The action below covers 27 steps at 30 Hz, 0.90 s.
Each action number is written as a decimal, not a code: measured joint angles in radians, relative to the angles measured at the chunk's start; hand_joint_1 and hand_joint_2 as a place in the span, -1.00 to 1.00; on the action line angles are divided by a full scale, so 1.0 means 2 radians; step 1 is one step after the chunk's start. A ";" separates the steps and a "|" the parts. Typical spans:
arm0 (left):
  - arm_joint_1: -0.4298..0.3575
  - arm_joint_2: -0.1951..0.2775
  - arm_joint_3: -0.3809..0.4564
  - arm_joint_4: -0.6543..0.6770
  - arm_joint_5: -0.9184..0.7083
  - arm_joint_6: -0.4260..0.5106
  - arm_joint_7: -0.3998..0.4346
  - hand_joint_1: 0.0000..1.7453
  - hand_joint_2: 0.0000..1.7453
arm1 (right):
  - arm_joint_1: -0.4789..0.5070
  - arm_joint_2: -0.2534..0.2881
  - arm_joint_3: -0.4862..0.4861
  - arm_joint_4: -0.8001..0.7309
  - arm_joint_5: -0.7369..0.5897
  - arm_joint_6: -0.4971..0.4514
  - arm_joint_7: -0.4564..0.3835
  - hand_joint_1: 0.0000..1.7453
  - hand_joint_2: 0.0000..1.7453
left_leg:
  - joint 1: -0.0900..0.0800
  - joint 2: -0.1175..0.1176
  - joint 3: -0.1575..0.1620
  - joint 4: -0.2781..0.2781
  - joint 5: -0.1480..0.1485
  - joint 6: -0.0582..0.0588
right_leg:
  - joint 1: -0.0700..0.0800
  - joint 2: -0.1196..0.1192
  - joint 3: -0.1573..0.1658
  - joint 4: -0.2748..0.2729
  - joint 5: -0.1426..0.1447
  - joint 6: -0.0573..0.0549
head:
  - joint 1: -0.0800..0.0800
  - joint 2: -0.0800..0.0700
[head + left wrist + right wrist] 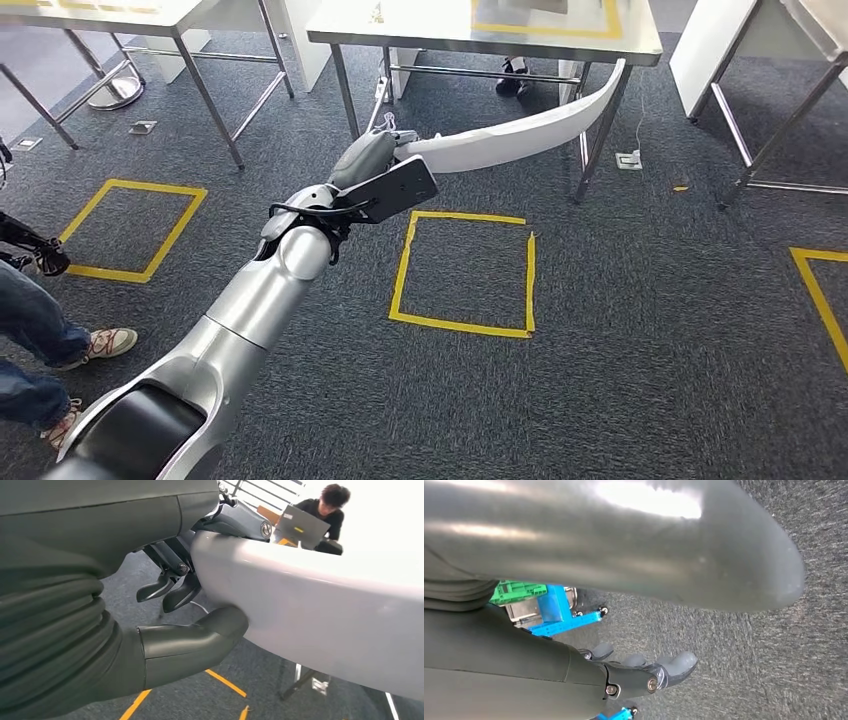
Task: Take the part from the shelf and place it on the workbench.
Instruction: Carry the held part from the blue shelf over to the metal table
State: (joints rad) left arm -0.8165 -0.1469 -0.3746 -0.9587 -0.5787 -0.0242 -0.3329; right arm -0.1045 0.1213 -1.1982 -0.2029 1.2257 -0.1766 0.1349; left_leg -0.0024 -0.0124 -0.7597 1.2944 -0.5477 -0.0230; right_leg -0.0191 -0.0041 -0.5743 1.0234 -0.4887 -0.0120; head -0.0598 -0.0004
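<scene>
Long, smooth, curved white part (520, 130) gripped at one end by the left hand (368, 160), thumb (200, 640) pressed beneath, far tip beside the steel table (640, 48). Right hand (644, 672) empty, fingers loosely apart over grey carpet (774, 645).

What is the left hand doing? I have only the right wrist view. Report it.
Observer: In the head view the left hand holds a long white curved part by one end, stretched forward.
Operator: Describe the grip.
Observer: In the left wrist view the thumb presses on one face of the part, and the darker fingers curl at its other side.
Operator: Say what lies ahead of it.
Observer: The part's far tip is close by the corner of a metal table. I cannot tell whether they touch. A yellow tape square marks the carpet below.
</scene>
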 joint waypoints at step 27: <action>0.006 -0.004 -0.001 -0.002 0.001 -0.007 -0.002 1.00 1.00 | 0.000 0.002 0.000 0.000 0.000 -0.002 0.009 -1.00 -1.00 | -0.004 -0.004 0.109 -0.120 0.015 0.009 | 0.003 -0.001 -0.018 -0.005 0.024 0.000 | 0.005 0.000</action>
State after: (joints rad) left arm -0.8053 -0.1550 -0.3768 -0.9628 -0.5772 -0.0389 -0.3362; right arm -0.1037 0.1259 -1.1982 -0.2029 1.2255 -0.1808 0.1531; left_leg -0.0114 -0.0199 -0.5409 1.0544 -0.5179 -0.0052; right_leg -0.0125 -0.0068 -0.6109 1.0127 -0.4406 -0.0122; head -0.0492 -0.0004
